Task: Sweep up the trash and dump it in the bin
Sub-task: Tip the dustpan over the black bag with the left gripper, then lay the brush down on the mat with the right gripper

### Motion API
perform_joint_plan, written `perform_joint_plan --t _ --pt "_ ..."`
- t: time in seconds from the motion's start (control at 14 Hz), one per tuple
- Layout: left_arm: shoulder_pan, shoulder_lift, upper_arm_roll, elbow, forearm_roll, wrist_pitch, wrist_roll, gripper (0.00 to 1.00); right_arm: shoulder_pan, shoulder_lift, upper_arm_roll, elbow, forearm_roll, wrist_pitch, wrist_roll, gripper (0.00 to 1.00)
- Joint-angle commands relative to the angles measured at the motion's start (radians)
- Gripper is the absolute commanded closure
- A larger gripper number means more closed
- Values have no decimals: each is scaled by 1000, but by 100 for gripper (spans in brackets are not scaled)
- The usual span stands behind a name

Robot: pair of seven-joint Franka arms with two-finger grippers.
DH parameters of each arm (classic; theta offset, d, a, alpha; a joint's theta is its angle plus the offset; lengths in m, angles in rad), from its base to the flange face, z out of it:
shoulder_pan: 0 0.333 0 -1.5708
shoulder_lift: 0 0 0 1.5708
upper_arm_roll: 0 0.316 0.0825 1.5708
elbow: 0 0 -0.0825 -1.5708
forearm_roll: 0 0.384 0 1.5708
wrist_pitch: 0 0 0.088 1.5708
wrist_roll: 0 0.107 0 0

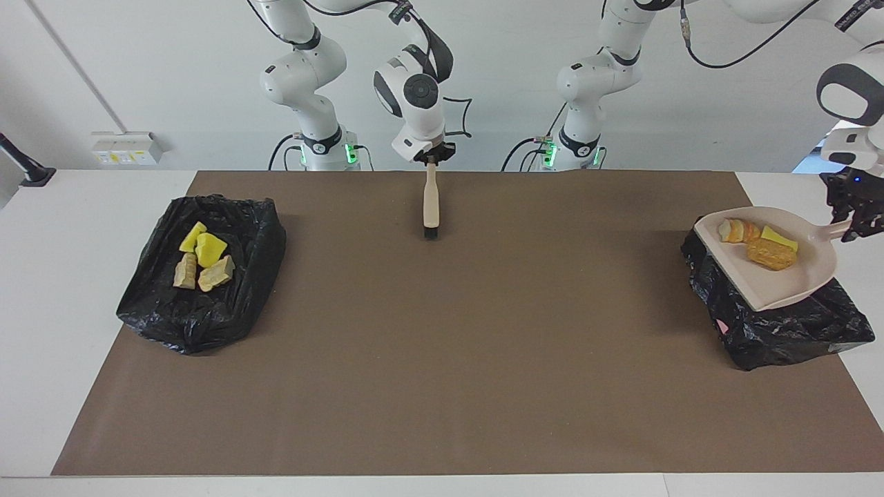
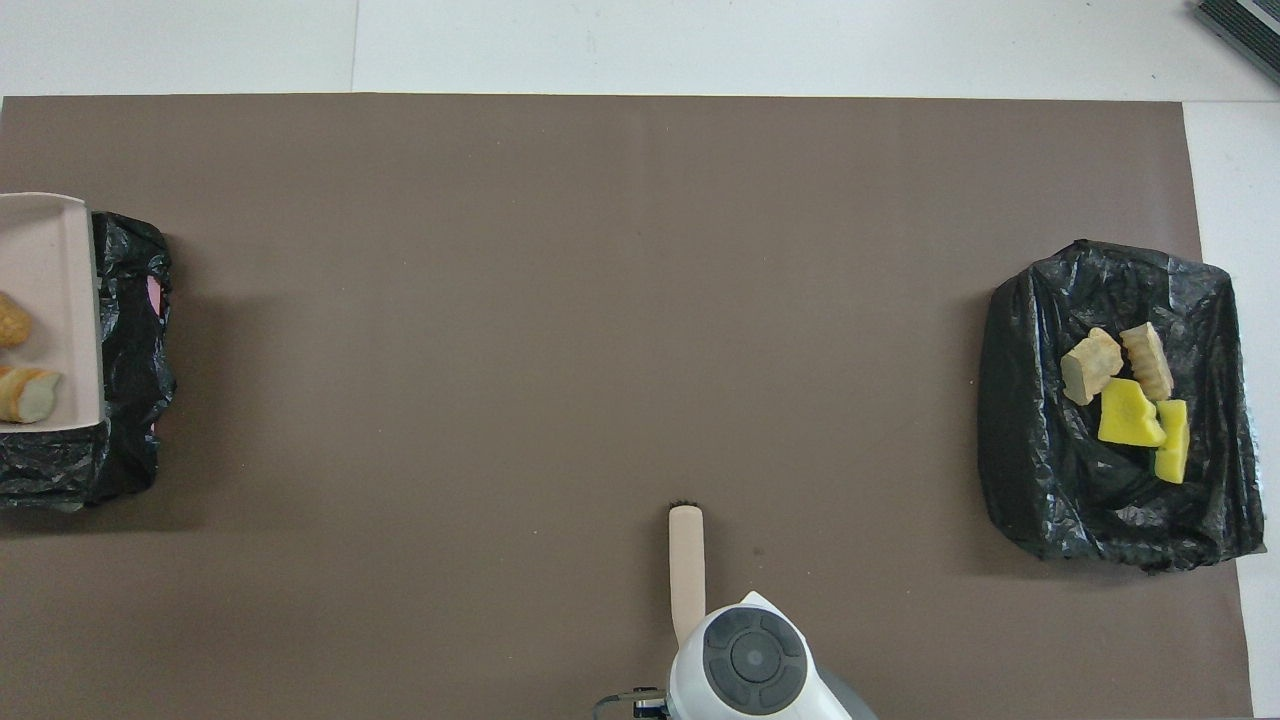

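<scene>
1. two arms face you across the brown mat (image 1: 442, 359); your left gripper (image 1: 855, 222) hangs over the bin (image 1: 780, 331) at the left arm's end of the table, its fingers clamped on the handle of the beige dustpan (image 1: 794, 283).
2. you see the dustpan held above that black-lined bin, its open lip toward the middle of the table.
3. three bits of trash (image 1: 768, 253) lie in the pan: a tan-orange round piece, a striped croissant-like piece (image 1: 733, 230) and a yellow chunk (image 1: 778, 238) nearest the handle.
4. four more bits (image 1: 202, 261), two yellow and two tan, sit in the second black-lined bin (image 1: 200, 317) at the right arm's end of the table.
5. your right gripper (image 1: 431, 156) waits over the mat's edge nearest the robots, fingers pinched on the top of the brush (image 1: 431, 203), which lies slanted, bristles toward the middle of the table.
6. the overhead view shows only part of the dustpan at its border; the left gripper is out of that view.
</scene>
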Motion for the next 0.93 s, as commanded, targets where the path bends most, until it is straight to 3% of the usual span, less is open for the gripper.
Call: perform_joint_plan --t 0.0,0.07,0.14,0.36,0.57,0.86 --pt "67 102 -17 126 63 40 88 100 -19 24 -1 13 28 0 -46 73" --pt "75 117 -15 129 103 66 89 100 -20 27 -1 15 28 4 -52 69" --pt "75 127 -15 128 136 95 84 100 -20 32 -1 15 28 6 -55 58" --pt "64 145 -10 122 266 109 49 100 -19 55 -2 51 20 6 -56 0" --pt "36 136 -12 99 441 101 -92 100 -55 130 -10 183 -29 7 -44 0" --pt "24 79 -10 -7 519 93 -207 100 -192 127 -10 278 -179 -11 -58 0"
